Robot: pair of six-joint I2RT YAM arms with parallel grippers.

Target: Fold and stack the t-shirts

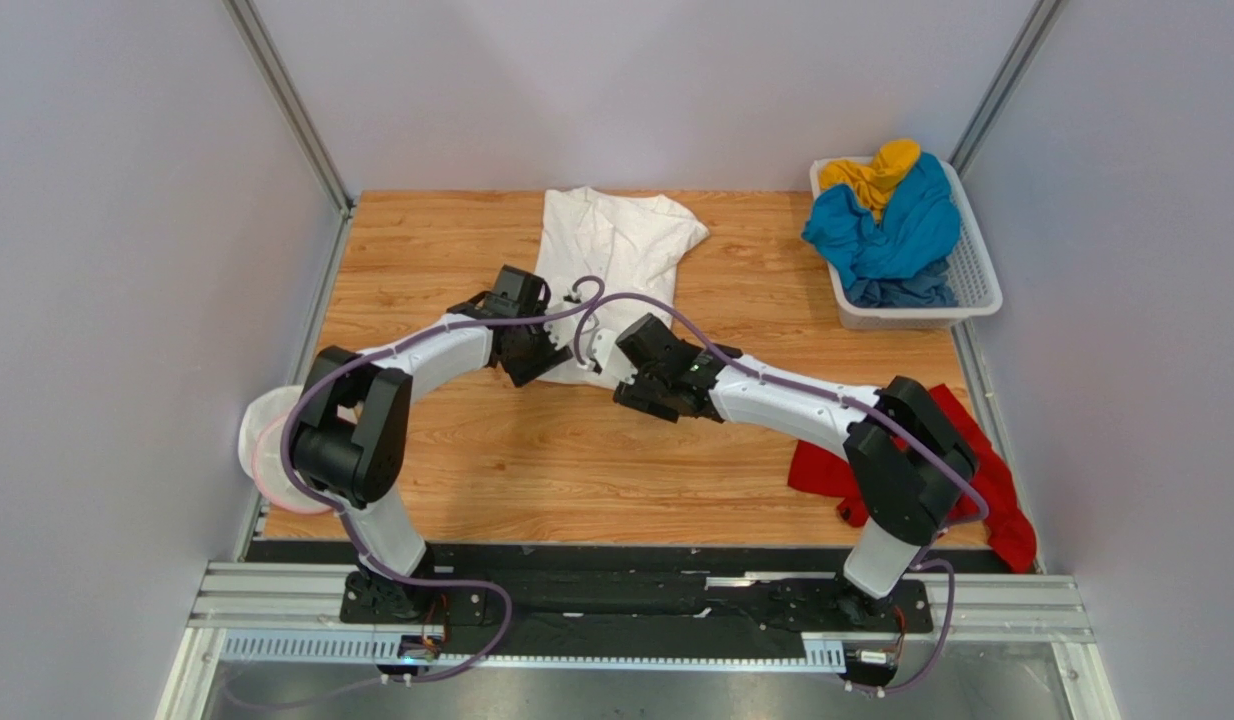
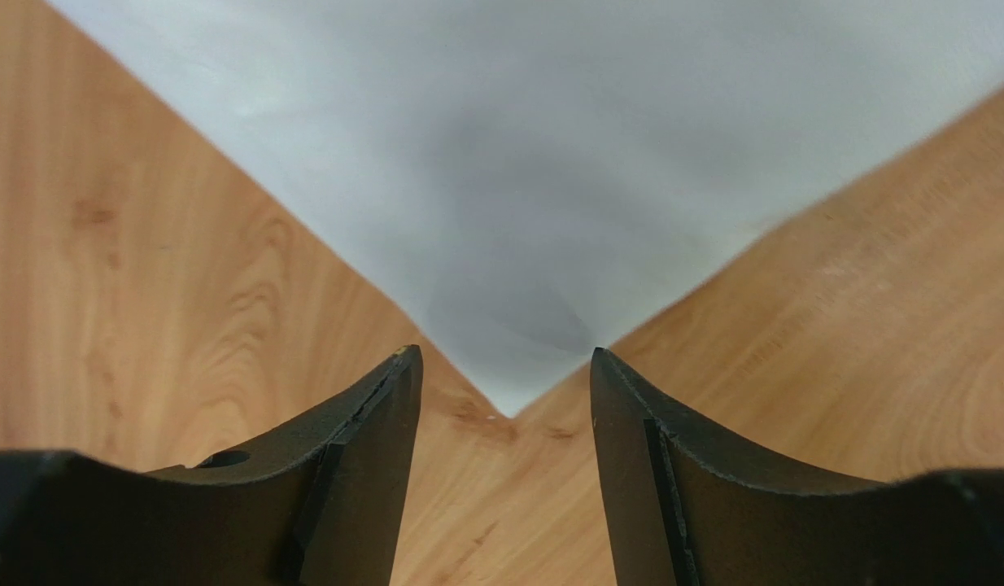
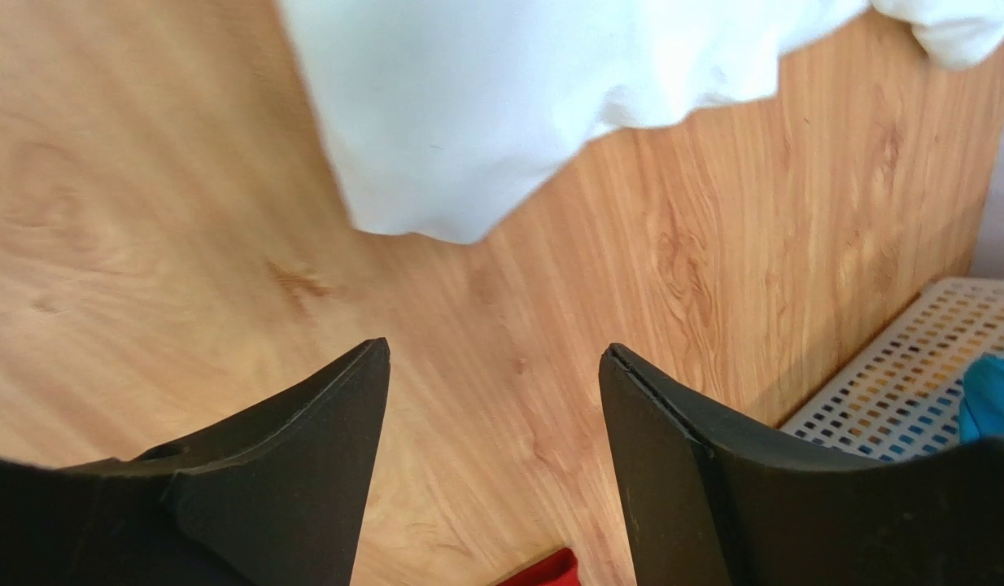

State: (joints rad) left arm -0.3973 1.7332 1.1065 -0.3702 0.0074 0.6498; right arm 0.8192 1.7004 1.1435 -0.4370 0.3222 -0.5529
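Observation:
A large white t-shirt [image 1: 616,248] lies folded on the wooden table at back centre; no red print shows. My left gripper [image 1: 541,365] is open and empty just short of its near left corner, and that corner [image 2: 556,183] points between the fingers in the left wrist view, where the gripper [image 2: 505,366] stands just above the wood. My right gripper [image 1: 634,396] is open and empty by the near right corner [image 3: 495,110], over bare wood in its own view [image 3: 492,354]. A red t-shirt [image 1: 987,477] lies crumpled at the right edge. Blue [image 1: 894,233] and yellow [image 1: 874,173] t-shirts sit in the basket.
The white lattice basket [image 1: 976,293] stands at the back right corner and shows in the right wrist view [image 3: 886,379]. A pale round thing [image 1: 267,443] sits off the table's left edge. Grey walls close in the left, right and back sides.

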